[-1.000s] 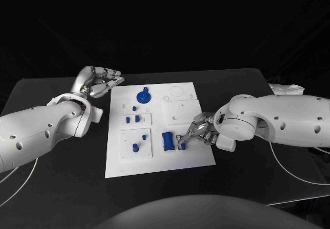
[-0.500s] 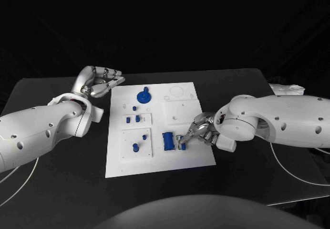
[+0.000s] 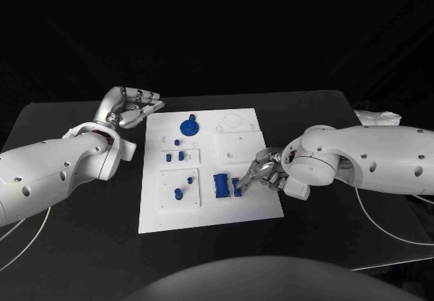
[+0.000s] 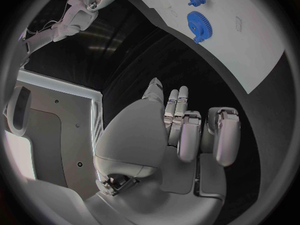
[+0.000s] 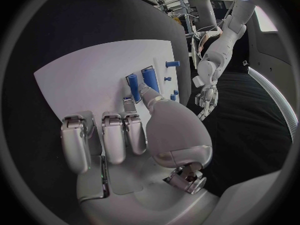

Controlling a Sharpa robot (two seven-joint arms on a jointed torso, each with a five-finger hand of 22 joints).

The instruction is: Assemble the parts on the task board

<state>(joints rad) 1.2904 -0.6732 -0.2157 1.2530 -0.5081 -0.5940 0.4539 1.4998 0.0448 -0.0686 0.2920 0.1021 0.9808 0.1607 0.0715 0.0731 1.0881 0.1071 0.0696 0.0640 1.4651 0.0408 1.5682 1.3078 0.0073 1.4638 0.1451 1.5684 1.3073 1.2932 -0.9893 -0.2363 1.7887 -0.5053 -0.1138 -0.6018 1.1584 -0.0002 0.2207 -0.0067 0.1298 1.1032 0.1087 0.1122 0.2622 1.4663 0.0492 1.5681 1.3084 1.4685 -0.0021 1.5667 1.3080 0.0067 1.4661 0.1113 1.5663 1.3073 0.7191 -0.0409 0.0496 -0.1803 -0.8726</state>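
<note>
The task board (image 3: 208, 169) lies at the table's centre. The right hand (image 3: 262, 172) rests over the board's near right portion, pinching a small blue block (image 3: 238, 187) just beside a blue cylinder (image 3: 220, 185). The left hand (image 3: 134, 106), fingers curled in and holding nothing, sits off the board's far left corner, near the blue gear (image 3: 189, 128).

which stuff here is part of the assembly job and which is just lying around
Part of the job:
- task board
- blue gear
- blue cylinder
- small blue part touched by the right robot hand
- small blue pieces

Lying about:
- white crumpled thing at the table's far right edge
</note>
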